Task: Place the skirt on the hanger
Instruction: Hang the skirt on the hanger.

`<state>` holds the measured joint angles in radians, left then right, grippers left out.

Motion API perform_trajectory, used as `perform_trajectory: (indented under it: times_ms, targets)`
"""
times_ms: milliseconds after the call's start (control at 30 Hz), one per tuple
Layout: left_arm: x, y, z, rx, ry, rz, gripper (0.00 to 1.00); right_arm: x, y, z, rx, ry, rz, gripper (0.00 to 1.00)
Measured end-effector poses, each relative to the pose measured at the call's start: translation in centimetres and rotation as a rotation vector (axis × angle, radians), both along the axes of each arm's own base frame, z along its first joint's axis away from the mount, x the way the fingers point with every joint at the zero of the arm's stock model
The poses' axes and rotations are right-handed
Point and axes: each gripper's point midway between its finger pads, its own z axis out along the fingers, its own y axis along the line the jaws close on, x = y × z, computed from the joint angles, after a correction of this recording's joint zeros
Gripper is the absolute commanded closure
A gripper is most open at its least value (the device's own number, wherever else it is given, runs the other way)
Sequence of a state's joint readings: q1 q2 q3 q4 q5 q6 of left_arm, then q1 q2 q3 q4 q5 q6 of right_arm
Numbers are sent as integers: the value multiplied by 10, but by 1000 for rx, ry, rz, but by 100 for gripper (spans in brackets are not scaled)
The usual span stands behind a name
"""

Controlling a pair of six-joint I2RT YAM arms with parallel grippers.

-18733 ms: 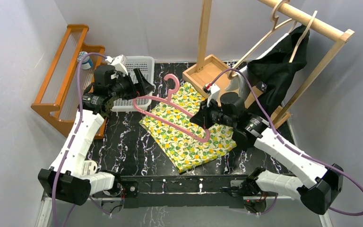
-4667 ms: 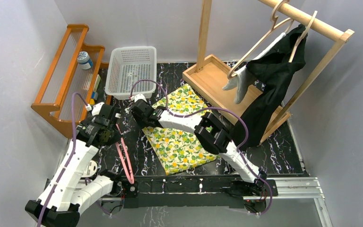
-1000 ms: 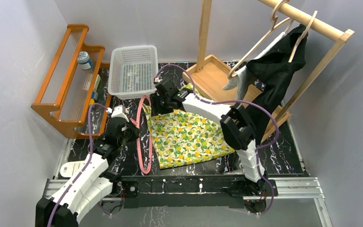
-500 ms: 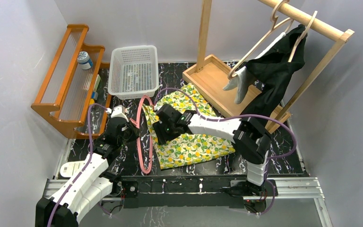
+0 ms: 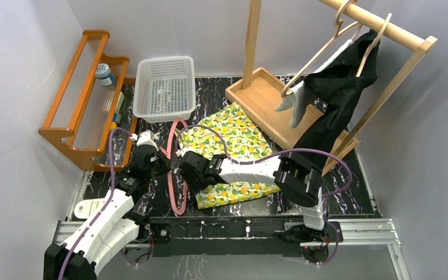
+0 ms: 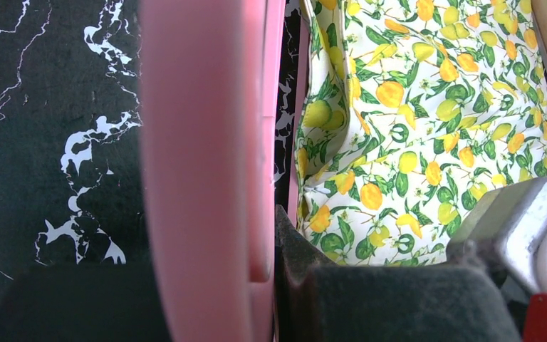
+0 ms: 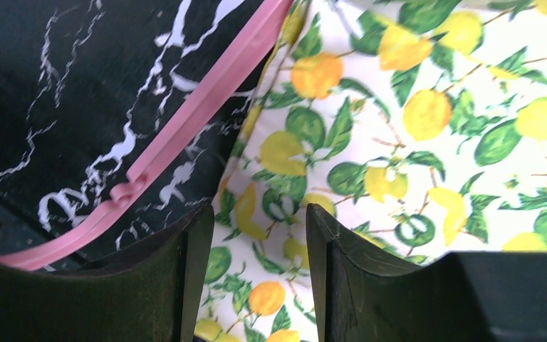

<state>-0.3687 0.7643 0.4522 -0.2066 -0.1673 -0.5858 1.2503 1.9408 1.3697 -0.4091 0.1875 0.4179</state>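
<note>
A: State of left gripper (image 5: 162, 160)?
B: Clamped shut on the hanger (image 6: 206, 142). Grips the left bar, a little below the hook. Pink plastic across most of the wrist view, pinched between the dark fingers (image 6: 370, 306).

A: Position of hanger?
B: Tilted, left bar held up off the table (image 5: 359, 175), hook toward the orange rack, length running along the left edge of the skirt (image 5: 236, 143). One thin bar right against the cloth edge in both wrist views.

A: And the skirt?
B: Lemon print, spread flat mid-table, between the hanger and the wooden base of the rail (image 5: 379, 26). Not on the hanger yet. A few wrinkles near the left edge, otherwise smooth.

A: State of right gripper (image 7: 256, 221)?
B: Jaws apart. Points down over the near-left part of the skirt, straddling the cloth edge just beside the pink bar. Only flat fabric in the gap, nothing pinched. Touching the cloth or just above it: cannot tell.

A: Gap between the two grippers?
B: Small. Close together, hanger bar between them.

A: Anything else?
B: Orange wooden rack (image 5: 81, 99) at far left, beside the basket. Black garment (image 5: 338, 87) hanging from the rail at right. All well apart from both grippers.
</note>
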Motion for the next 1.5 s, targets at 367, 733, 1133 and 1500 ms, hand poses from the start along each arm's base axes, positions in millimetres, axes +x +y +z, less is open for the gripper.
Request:
perform_trajectory:
  times_ms: [367,733,1133,1500]
  targets:
    - [-2,3,0,7,1,10,100,17,7,-16,47,-147,-21,41]
    - [-4,6,1,10,0,28,100,24,11,-15,79,-193,-36,91]
    - [-4,6,1,3,2,35,100,22,7,-9,107,-97,-37,100]
    - [-4,6,1,-7,4,41,100,36,24,52,341,139,-96,100]
